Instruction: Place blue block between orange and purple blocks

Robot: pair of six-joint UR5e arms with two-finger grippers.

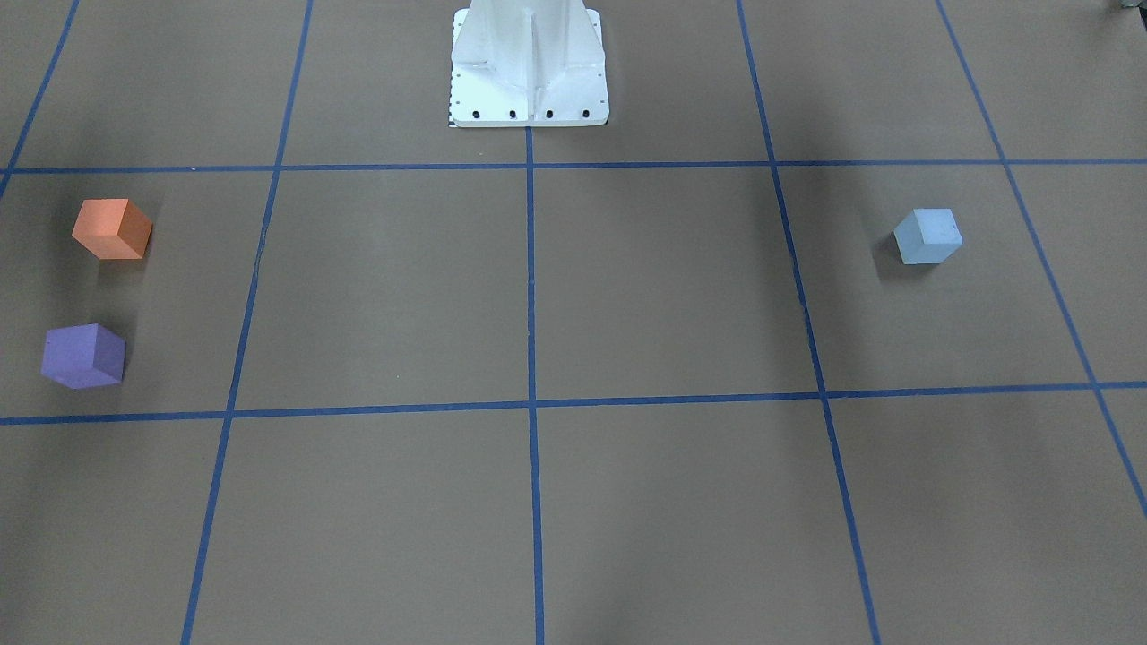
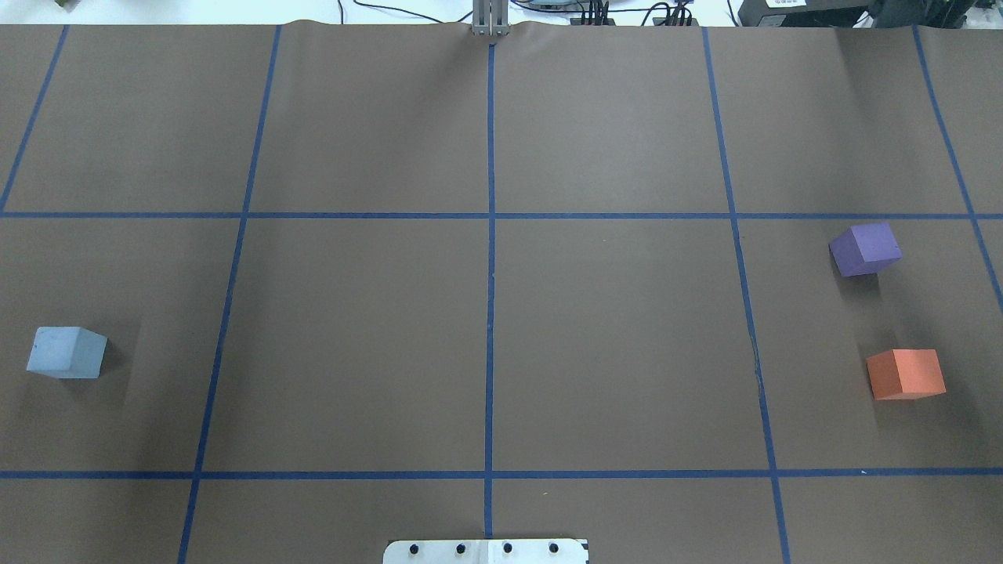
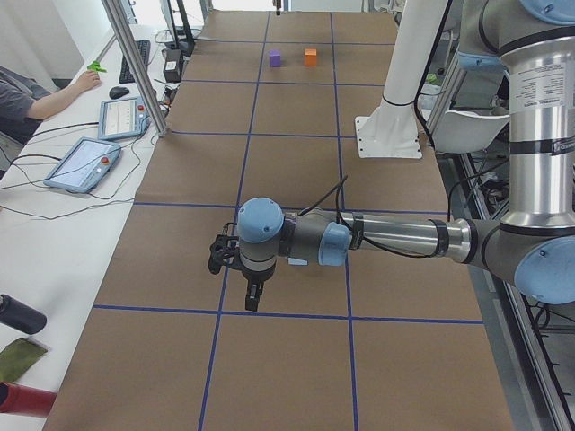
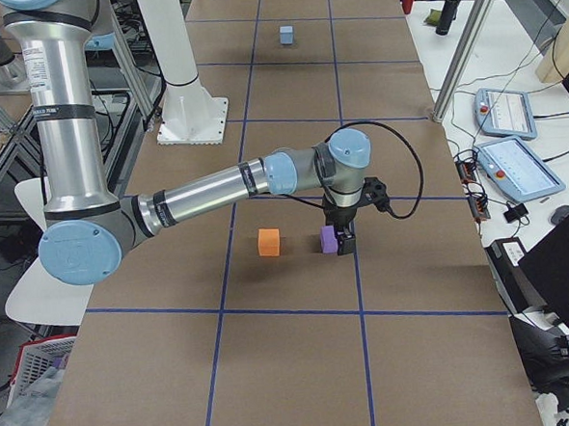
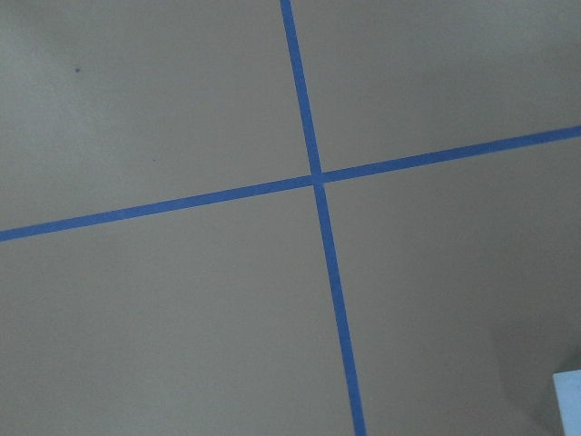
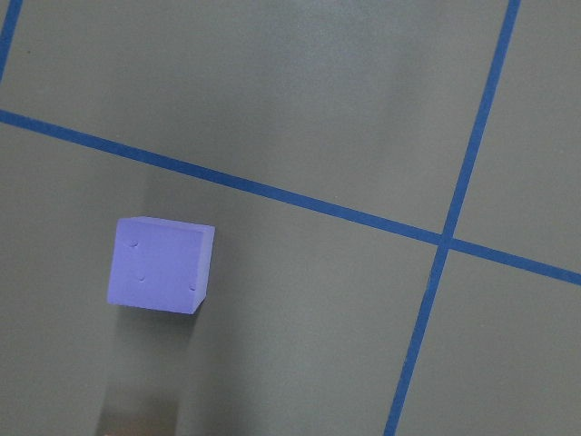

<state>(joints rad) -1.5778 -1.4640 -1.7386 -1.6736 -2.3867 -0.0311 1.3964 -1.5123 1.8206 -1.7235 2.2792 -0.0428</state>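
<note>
Front-facing: the blue block (image 1: 927, 236) sits alone at three o'clock on the table (image 1: 663, 296). The orange block (image 1: 112, 228) and purple block (image 1: 83, 356) sit at nine o'clock, purple at orange's six o'clock, with a gap between them.

Overhead: blue is at nine o'clock, the pair at three o'clock, well apart from it.

Left side: my left pincer (image 3: 250, 292) hangs over the table; I cannot tell how wide it stands or whether it grips anything.

Right side: my right pincer (image 4: 341, 240) overlaps the purple block's three o'clock edge; I cannot tell its opening either.

Left wrist: a blue corner shows at five o'clock.

Right wrist: purple lies at eight o'clock.
</note>
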